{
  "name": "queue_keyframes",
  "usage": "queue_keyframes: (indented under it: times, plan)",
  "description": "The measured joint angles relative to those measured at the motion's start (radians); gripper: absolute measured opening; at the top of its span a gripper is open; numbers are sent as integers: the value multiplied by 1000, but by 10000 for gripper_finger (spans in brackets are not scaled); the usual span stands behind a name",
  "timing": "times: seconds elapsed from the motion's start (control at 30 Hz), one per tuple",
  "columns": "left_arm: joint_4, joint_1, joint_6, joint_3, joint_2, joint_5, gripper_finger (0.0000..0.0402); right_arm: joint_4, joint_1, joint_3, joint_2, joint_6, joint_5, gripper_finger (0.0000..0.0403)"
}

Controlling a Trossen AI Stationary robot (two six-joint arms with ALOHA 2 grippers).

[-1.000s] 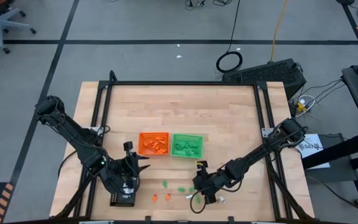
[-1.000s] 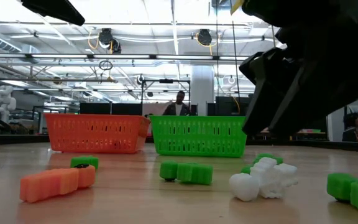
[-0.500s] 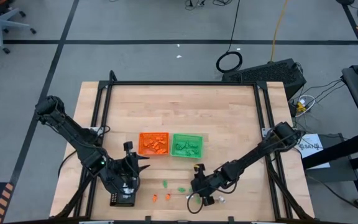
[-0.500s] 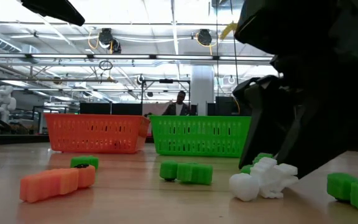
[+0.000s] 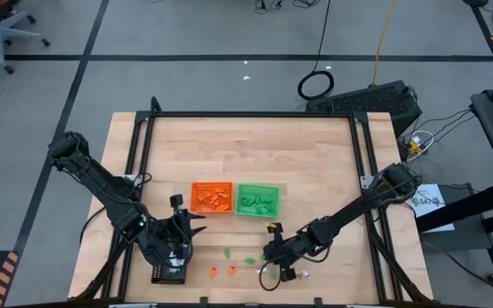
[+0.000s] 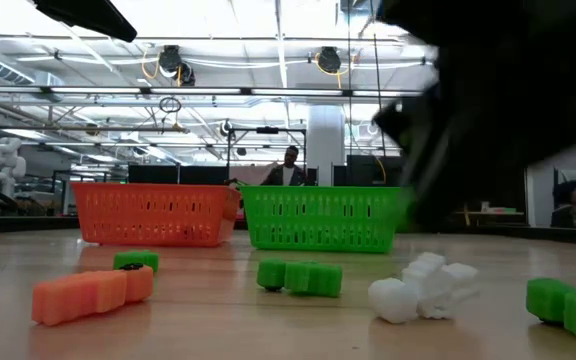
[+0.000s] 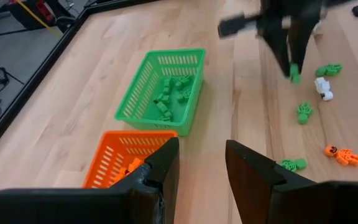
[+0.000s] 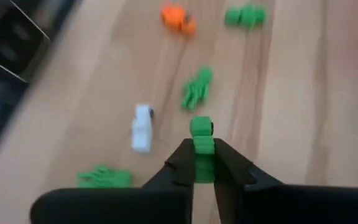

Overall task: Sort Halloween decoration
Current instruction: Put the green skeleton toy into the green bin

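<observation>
The wooden counter (image 5: 315,162) carries an orange basket (image 5: 211,198) and a green basket (image 5: 257,199) side by side, each holding trinkets of its own colour. The left gripper (image 7: 197,163) waits near the counter's front left, its fingers apart on nothing. The right gripper (image 8: 202,163) hangs above the counter's front part, fingers pinched on a green trinket (image 8: 201,144). Loose below lie a white trinket (image 8: 142,127), other green ones (image 8: 197,88) and an orange trinket (image 8: 178,18).

I see even, bright overhead lighting; the low view's right side and the right wrist view are motion-blurred.
</observation>
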Motion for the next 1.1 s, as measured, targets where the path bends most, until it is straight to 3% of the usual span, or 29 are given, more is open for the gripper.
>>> queue_keyframes:
  times: [0.13,0.43,0.83,1.1]
  plan:
    - [0,2,5,0,0,0,128,-63,10,0,-108,-25,20,11]
    - [1,34,4,0,0,0,128,-132,30,1,-392,-254,261,8]
    - [2,58,1,0,0,0,128,-198,16,1,-576,-620,297,10]
    - [1,57,6,0,0,0,128,-261,-17,1,-594,-710,298,12]
